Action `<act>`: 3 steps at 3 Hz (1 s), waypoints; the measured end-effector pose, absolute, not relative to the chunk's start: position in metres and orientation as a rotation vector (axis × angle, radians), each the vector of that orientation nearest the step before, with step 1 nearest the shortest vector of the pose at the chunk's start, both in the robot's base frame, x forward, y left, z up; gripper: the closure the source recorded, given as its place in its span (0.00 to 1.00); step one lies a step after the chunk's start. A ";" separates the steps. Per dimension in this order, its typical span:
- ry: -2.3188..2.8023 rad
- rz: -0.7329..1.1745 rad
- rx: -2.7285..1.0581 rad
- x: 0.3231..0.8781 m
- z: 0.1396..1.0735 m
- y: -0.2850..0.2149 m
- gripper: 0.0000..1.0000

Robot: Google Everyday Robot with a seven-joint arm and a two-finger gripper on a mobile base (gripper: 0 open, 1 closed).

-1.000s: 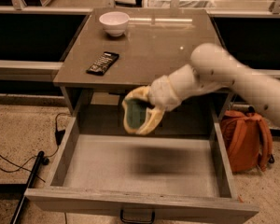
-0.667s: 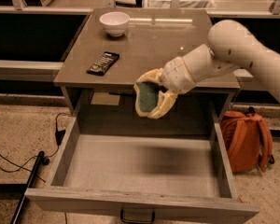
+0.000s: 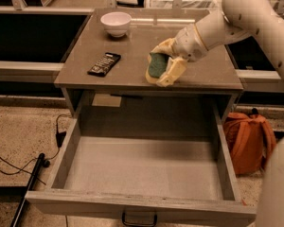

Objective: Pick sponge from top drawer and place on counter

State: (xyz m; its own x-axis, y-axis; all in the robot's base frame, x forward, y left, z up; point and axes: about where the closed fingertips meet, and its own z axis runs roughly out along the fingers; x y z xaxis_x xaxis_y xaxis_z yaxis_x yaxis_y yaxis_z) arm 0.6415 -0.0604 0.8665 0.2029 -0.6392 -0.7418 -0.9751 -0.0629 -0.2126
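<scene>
My gripper is over the front part of the counter, its pale yellow fingers starting to open around the sponge. The sponge's dark green face shows between the fingers, held on edge just above the counter top. The top drawer is pulled wide open below, with a pale bare floor and a dark handle on its front. My white arm reaches in from the upper right.
A white bowl stands at the counter's back left. A black remote-like bar lies at the left front. An orange backpack sits on the floor to the right of the cabinet. Cables lie on the floor at left.
The gripper has lifted the sponge out of the drawer space, up and to the right, and now holds it over the counter's front part.
</scene>
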 end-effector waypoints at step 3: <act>2.022 0.551 -1.481 0.719 0.839 -0.043 0.12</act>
State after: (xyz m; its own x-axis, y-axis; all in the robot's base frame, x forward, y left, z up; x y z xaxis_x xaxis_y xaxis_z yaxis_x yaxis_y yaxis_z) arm 0.7187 -0.0426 0.8392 -0.2263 -0.7191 -0.6570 -0.9531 0.3026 -0.0029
